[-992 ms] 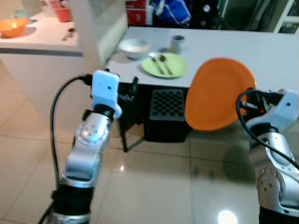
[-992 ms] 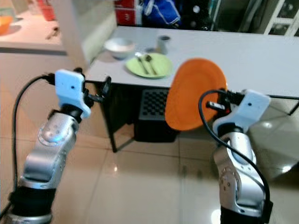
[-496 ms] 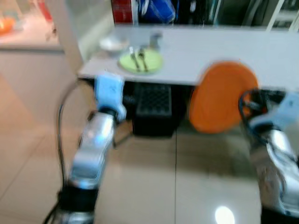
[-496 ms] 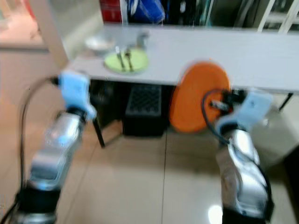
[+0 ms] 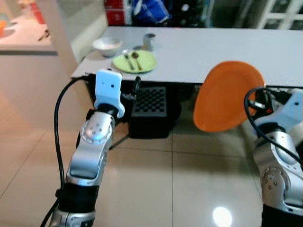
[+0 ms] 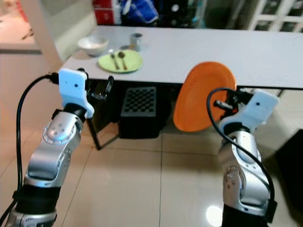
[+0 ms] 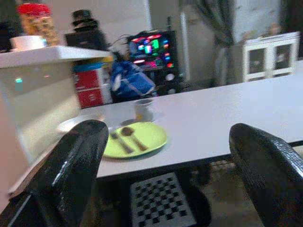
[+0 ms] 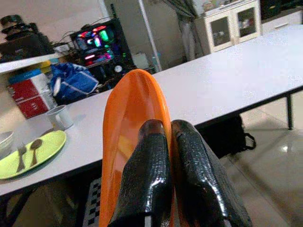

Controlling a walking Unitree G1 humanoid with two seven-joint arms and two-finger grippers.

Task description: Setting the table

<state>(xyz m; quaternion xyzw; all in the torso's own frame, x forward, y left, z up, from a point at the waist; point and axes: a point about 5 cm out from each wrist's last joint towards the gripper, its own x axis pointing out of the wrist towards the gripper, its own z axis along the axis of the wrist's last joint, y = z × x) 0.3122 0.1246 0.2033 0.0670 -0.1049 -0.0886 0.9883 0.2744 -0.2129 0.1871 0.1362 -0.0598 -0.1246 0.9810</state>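
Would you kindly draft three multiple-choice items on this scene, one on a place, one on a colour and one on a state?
1. Where do the fork and spoon lie?
A. On the green plate
B. In the white bowl
C. On the floor

2. What colour is the plate the right gripper carries?
A. Green
B. Orange
C. White

3. How are the left gripper's fingers?
A. Shut on a cup
B. Shut on a plate
C. Open, holding nothing

Answers:
1. A: the fork and spoon rest on the green plate on the white table, beside the white bowl and the cup.
2. B: the right gripper is clamped on the rim of the orange plate, held on edge short of the table.
3. C: the left gripper has its fingers spread apart with nothing between them.
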